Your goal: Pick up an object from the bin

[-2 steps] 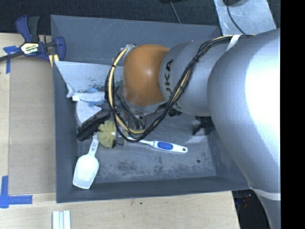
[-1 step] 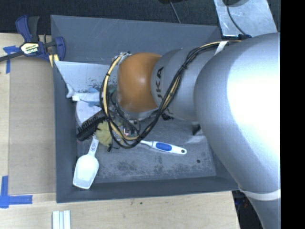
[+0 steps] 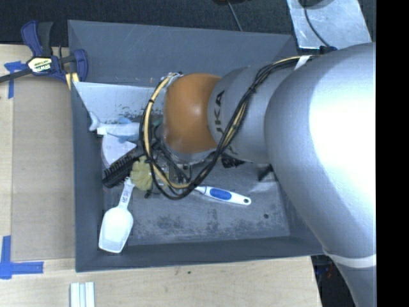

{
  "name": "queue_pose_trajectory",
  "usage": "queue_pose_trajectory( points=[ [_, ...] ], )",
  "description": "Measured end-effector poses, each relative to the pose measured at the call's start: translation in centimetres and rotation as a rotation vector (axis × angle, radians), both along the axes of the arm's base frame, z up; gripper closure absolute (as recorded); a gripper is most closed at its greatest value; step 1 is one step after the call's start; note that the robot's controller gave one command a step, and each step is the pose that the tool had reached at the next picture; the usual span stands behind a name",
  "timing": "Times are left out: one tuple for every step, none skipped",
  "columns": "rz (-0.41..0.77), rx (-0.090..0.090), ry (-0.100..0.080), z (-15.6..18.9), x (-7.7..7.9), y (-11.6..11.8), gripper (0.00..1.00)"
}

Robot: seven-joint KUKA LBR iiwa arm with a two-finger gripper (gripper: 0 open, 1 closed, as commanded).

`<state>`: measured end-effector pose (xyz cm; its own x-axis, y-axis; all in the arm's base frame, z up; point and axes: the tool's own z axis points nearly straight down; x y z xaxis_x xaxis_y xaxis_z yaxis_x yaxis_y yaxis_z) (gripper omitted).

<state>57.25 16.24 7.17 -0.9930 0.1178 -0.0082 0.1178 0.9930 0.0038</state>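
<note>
Robotics lab bench, plainly no home or shop.

A heavy silver industrial arm (image 3: 319, 139) with an orange wrist cover (image 3: 188, 114) and looped cables (image 3: 149, 130) leans into a grey metal bin (image 3: 192, 40). Mismatched household bits lie loose inside: a white scoop (image 3: 116, 228) in the lower-left corner, a black brush (image 3: 121, 168) by the left wall, and a blue-and-white handle (image 3: 220, 195) mid-floor.

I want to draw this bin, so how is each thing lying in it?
white scoop, lying flat near the bin's left corner
black brush, lying slanted beside the lump
yellow-green lump, resting at the scoop's handle
blue-and-white toothbrush, lying flat, one end hidden
gripper, low beside the lump
</note>
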Motion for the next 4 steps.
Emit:
queue_pose_trajectory(
  points=[
    [-0.001,0.0,0.0,0.0,0.0,0.0,1.0],
    [-0.001,-0.003,0.006,3.3,-0.3,-0.2,1.0],
    [-0.001,0.0,0.0,6.5,-0.1,-0.1,1.0],
    [-0.001,-0.001,0.005,8.7,-0.2,-0.2,1.0]
  ],
)
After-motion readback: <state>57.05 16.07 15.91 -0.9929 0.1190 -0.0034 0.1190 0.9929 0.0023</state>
